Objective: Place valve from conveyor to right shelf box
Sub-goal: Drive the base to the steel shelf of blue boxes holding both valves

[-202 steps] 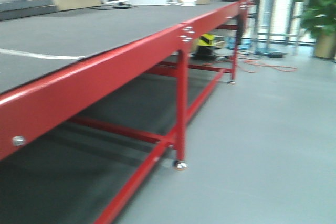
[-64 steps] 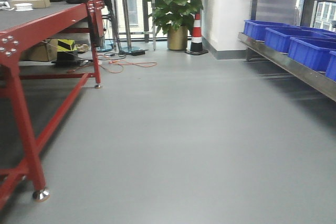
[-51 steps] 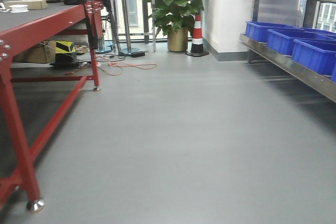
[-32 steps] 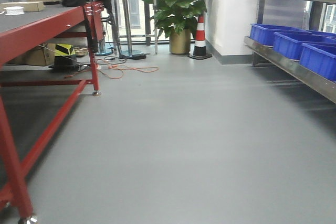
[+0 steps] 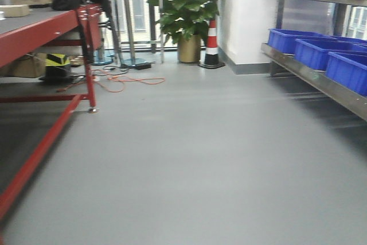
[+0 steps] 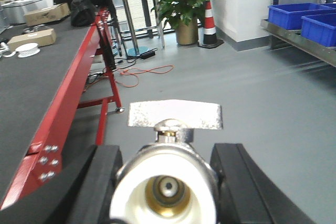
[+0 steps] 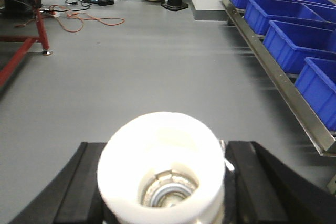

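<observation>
Turning rightward has pushed the conveyor (image 5: 43, 30) out to 9 o'clock, with the shelf (image 5: 321, 81) and boxes (image 5: 312, 53) at 3. Left gripper (image 6: 169, 192) clamps a valve (image 6: 167, 174); right gripper (image 7: 164, 198) clamps a second valve (image 7: 163, 163). Pickup looks done; approach and drop remain.

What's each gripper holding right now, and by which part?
Left gripper: a valve, jaws on opposite sides of its body. Right gripper: a second valve, same hold.

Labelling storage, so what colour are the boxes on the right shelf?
The boxes are blue, clearest in the right wrist view.
</observation>
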Robot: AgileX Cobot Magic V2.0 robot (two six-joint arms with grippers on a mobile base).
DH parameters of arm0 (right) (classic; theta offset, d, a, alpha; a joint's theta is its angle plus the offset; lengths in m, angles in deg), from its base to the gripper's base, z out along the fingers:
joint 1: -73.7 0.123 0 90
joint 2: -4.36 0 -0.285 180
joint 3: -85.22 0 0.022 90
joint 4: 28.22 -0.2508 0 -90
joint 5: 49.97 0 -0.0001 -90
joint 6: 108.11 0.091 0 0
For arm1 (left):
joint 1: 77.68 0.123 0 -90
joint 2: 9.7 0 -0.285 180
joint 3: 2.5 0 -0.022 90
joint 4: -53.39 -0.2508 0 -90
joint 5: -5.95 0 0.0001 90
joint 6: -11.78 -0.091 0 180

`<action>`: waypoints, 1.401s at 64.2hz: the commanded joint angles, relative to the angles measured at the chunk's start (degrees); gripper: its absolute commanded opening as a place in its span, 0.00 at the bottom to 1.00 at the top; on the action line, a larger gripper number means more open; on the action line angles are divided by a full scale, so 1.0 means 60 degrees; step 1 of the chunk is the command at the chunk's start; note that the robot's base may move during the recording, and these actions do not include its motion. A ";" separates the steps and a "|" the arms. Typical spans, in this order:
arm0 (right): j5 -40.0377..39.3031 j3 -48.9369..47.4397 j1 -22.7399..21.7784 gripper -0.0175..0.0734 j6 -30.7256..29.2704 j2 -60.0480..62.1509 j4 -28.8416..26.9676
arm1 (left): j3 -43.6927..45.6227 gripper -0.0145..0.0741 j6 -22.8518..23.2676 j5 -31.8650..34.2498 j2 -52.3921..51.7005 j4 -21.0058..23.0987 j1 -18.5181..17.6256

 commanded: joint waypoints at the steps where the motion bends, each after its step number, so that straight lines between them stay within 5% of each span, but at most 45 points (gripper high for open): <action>1: -0.0731 -0.0182 -0.0028 0.02 -0.0001 0.0090 0.0004 | 0.0101 0.04 0.0055 0.0585 -0.0067 -0.0006 -0.0027; 90: -0.0731 -0.0182 -0.0028 0.02 -0.0001 0.0090 0.0004 | 0.0101 0.04 0.0055 0.0603 -0.0067 -0.0006 -0.0027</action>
